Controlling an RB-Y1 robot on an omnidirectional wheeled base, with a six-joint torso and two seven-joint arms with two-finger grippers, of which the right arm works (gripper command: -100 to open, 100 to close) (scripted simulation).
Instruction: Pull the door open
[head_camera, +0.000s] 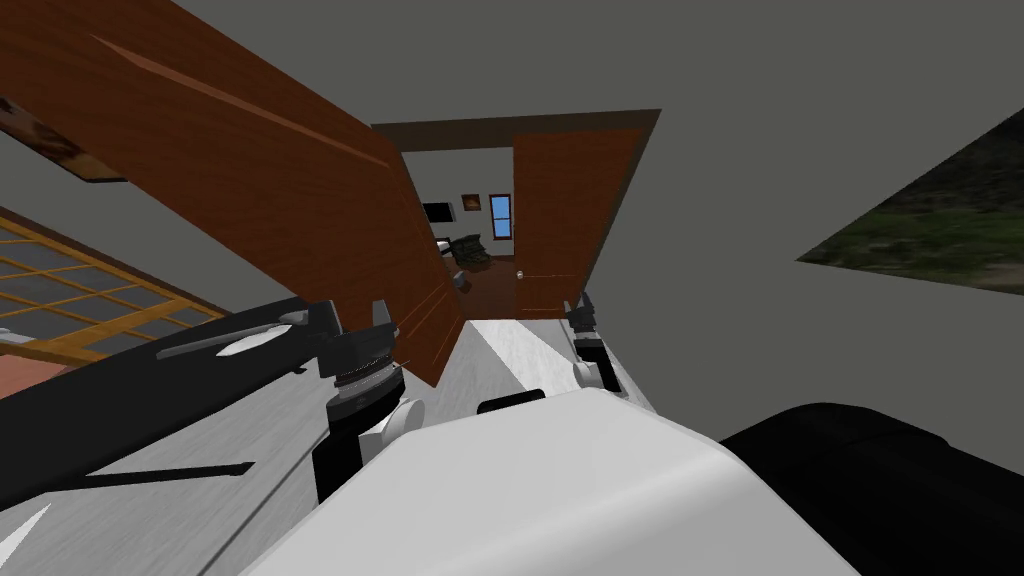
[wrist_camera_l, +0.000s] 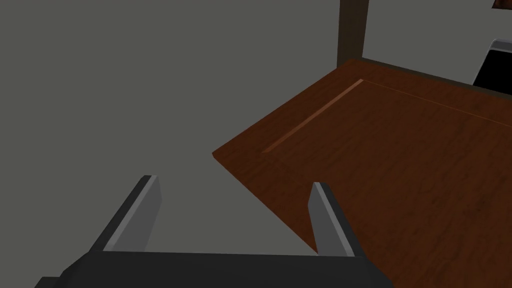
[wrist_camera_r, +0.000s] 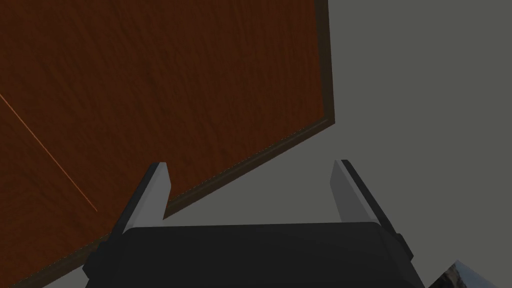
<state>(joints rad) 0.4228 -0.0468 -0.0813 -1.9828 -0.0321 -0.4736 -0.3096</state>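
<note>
A brown wooden door leaf (head_camera: 300, 200) stands swung out towards me on the left. The second leaf (head_camera: 565, 220), with a small pale knob (head_camera: 520, 273), stands in its dark frame (head_camera: 520, 125) on the right. My left gripper (wrist_camera_l: 235, 200) is open, with nothing between its fingers; a corner of the swung leaf (wrist_camera_l: 400, 150) lies just beyond one finger (wrist_camera_l: 325, 215). My right gripper (wrist_camera_r: 250, 185) is open too and holds nothing. It points at the right leaf (wrist_camera_r: 175, 90) and its dark frame edge (wrist_camera_r: 280, 145). In the head view it (head_camera: 580, 308) sits low by that leaf.
Through the gap between the leaves I see a room with a blue window (head_camera: 500, 215), a dark armchair (head_camera: 468, 252) and a dark wooden floor. Grey walls flank the doorway. A framed window (head_camera: 90, 290) lies at the far left, and my left forearm (head_camera: 200, 370) reaches across below it.
</note>
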